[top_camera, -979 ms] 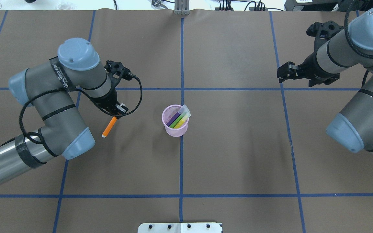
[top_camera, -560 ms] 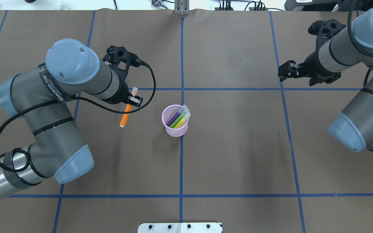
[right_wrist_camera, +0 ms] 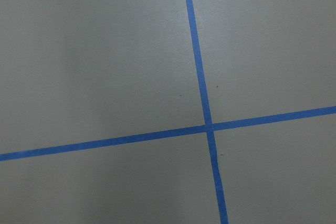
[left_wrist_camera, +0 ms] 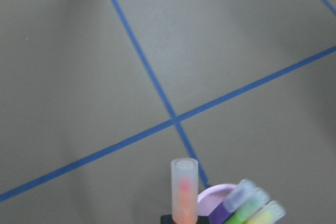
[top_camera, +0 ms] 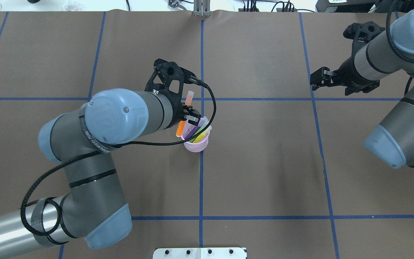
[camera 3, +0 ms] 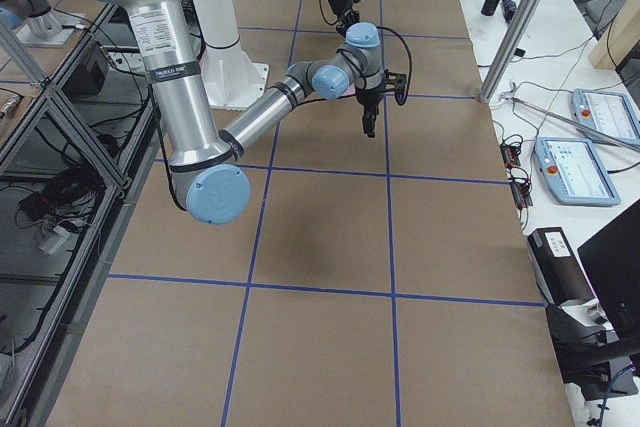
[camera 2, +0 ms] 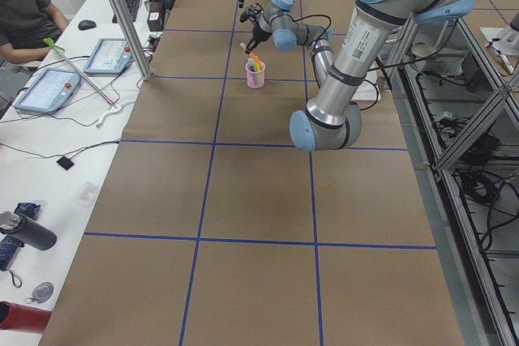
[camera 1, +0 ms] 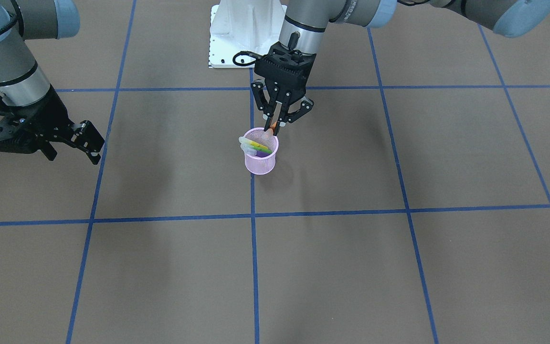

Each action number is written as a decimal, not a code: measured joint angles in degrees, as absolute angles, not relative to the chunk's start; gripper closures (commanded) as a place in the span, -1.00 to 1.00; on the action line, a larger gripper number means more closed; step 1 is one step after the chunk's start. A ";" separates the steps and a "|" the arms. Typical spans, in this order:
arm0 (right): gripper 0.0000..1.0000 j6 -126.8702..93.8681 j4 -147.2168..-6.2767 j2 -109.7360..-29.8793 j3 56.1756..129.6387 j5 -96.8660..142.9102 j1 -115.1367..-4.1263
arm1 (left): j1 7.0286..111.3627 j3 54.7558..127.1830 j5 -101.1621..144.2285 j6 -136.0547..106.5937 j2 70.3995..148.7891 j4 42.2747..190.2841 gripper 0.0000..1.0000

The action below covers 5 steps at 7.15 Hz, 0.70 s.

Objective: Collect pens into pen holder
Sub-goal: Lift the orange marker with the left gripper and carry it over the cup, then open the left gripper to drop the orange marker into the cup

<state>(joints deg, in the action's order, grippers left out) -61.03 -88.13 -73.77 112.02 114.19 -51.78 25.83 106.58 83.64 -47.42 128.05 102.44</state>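
Note:
The pink mesh pen holder (top_camera: 197, 145) stands at the table's middle and holds a purple, a green and a yellowish pen (top_camera: 200, 132), caps up. My left gripper (top_camera: 189, 116) is shut on the orange pen (top_camera: 180, 128) and holds it tilted just above the holder's rim, pale cap pointing away. In the front view the left gripper (camera 1: 275, 125) hangs over the holder (camera 1: 260, 166). The left wrist view shows the orange pen's cap (left_wrist_camera: 184, 187) beside the holder's rim (left_wrist_camera: 211, 194). My right gripper (top_camera: 313, 82) is open and empty, far right.
Brown table cover with blue tape grid lines (top_camera: 202, 180). A white base plate (top_camera: 199, 253) sits at the near edge. The right arm's bulk (top_camera: 401, 118) hangs over the right side. Monitors, tablets and an operator are beside the table in the side views.
My left arm has carried the orange pen to the right, from open table left of the holder to just above its rim. The right arm has barely moved.

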 measured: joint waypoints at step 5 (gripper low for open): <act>-0.96 -60.65 -86.88 -73.61 110.45 114.08 -51.76 | 22.59 102.13 74.70 -54.56 128.70 108.58 1.00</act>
